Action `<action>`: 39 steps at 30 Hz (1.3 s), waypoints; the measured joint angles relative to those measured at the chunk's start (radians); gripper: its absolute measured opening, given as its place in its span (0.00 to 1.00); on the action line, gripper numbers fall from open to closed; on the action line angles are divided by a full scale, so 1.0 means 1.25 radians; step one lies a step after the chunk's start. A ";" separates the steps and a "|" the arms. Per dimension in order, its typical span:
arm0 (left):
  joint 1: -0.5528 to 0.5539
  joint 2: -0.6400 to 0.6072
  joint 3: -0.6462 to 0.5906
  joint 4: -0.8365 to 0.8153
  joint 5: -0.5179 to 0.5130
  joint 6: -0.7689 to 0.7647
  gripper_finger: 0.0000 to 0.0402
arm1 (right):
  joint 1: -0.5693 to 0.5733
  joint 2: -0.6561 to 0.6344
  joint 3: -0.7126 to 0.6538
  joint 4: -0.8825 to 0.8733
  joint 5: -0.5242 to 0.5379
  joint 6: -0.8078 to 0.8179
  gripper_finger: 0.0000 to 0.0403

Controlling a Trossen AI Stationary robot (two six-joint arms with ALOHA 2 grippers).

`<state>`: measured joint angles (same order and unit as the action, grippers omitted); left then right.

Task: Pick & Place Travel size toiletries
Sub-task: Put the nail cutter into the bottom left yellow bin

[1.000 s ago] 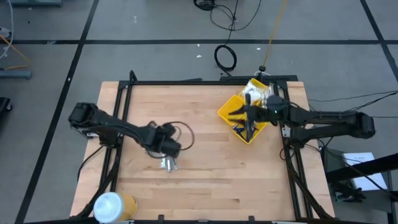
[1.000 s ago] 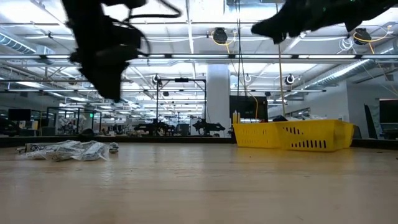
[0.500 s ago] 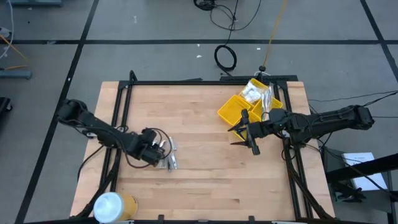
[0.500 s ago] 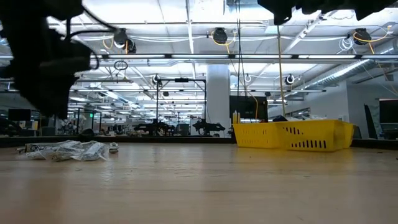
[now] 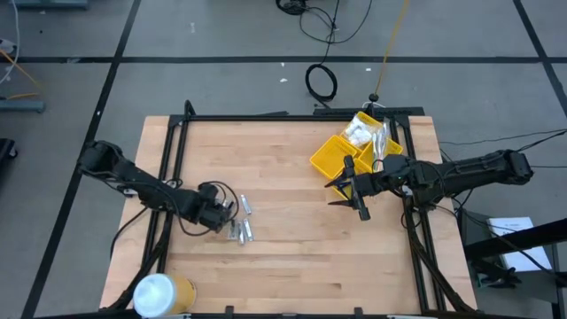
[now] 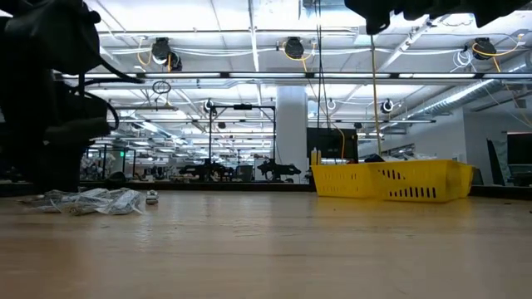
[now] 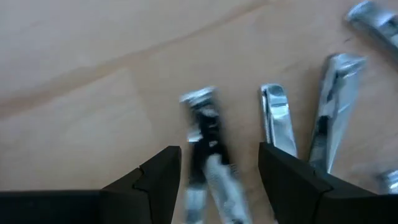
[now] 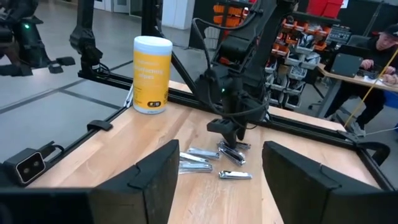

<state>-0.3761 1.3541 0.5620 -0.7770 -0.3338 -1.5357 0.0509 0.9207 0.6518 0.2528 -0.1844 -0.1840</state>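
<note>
Several small silvery toiletries [image 5: 239, 226] lie flat on the wooden table, left of its middle; the low view shows them as a heap [image 6: 91, 199]. My left gripper [image 5: 226, 215] points steeply down over them, open. In the left wrist view its fingers [image 7: 158, 180] stand on either side of one silvery piece [image 7: 205, 140], apart from it. My right gripper [image 5: 345, 190] hangs open and level, high above the table, just near of the yellow bin [image 5: 323, 159]. Nothing is between its fingers [image 8: 149, 186].
The yellow bin stands at the far right and holds white packets [image 5: 363, 131]. A big white-and-yellow cylinder [image 5: 164, 292] stands at the near left corner. Black frame rails run along the table's edges. Bare wood lies between the two arms. A person [image 8: 379, 50] sits beyond the table.
My left gripper has gone toward the table's left edge and down over the silvery pieces, rolling as it sank. My right gripper has swung from above the yellow bin toward the near edge, then kept still. The toiletries on the table have not moved.
</note>
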 joint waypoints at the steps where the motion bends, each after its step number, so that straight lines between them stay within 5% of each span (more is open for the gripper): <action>1: 0.004 -0.001 -0.005 0.011 -0.003 0.005 0.53 | 0.000 0.000 0.000 -0.002 0.000 0.003 0.54; 18: 0.043 0.004 -0.028 0.025 0.085 -0.047 0.52 | 0.000 0.000 0.000 -0.003 0.000 0.006 0.52; 30: 0.043 0.004 -0.028 0.041 0.091 0.004 0.06 | 0.000 0.000 0.000 -0.021 0.000 0.021 0.52; 39: 0.043 0.001 -0.013 0.028 -0.002 0.064 0.08 | 0.000 0.000 0.000 -0.021 0.000 0.021 0.52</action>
<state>-0.3217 1.3552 0.5459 -0.7418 -0.3365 -1.4551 0.0509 0.9207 0.6515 0.2268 -0.1850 -0.1582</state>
